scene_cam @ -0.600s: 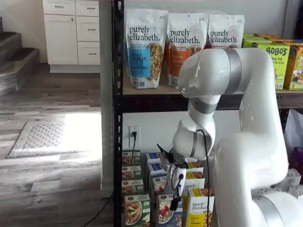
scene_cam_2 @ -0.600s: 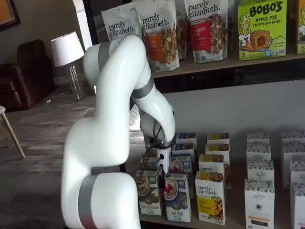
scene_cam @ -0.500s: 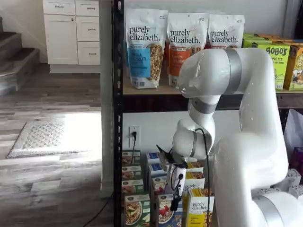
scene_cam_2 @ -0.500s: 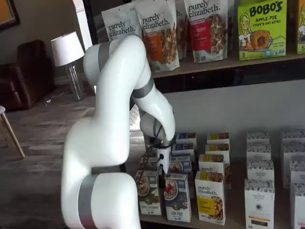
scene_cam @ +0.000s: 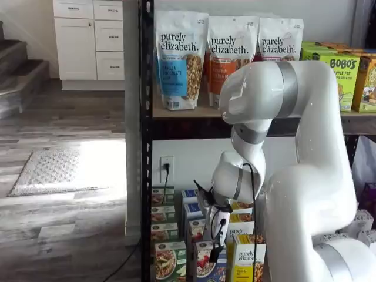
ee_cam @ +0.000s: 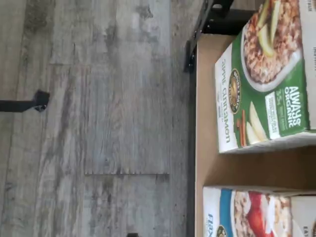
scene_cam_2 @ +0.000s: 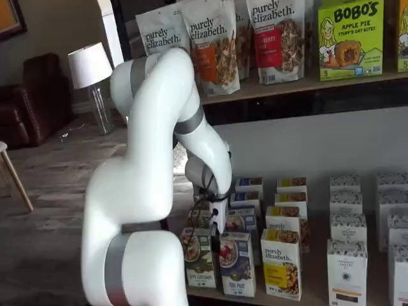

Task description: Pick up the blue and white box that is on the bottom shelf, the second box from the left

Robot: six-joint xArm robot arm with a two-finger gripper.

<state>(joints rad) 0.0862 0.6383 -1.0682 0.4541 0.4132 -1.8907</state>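
The blue and white box point(scene_cam_2: 238, 268) stands upright at the front of the bottom shelf point(scene_cam_2: 315, 275), with a bowl with red berries on its front. It also shows in a shelf view point(scene_cam: 202, 262), and its upper part shows in the wrist view point(ee_cam: 247, 215) on the tan board point(ee_cam: 205, 148). My gripper point(scene_cam: 216, 249) hangs just in front of that box, its white body and black fingers also seen in a shelf view point(scene_cam_2: 217, 242). The fingers are side-on; nothing is held between them, and they stand open.
A green-and-white box point(scene_cam: 169, 261) point(ee_cam: 261, 74) stands left of the blue one and a yellow-and-white box point(scene_cam_2: 282, 264) right of it, with more rows behind. White boxes point(scene_cam_2: 347, 271) fill the right. Granola pouches point(scene_cam: 181, 59) line the tier above. A black post point(scene_cam: 145, 141) bounds the left side.
The arm has leaned a little to the left and the gripper has shifted slightly with it in front of the boxes. No box has moved.
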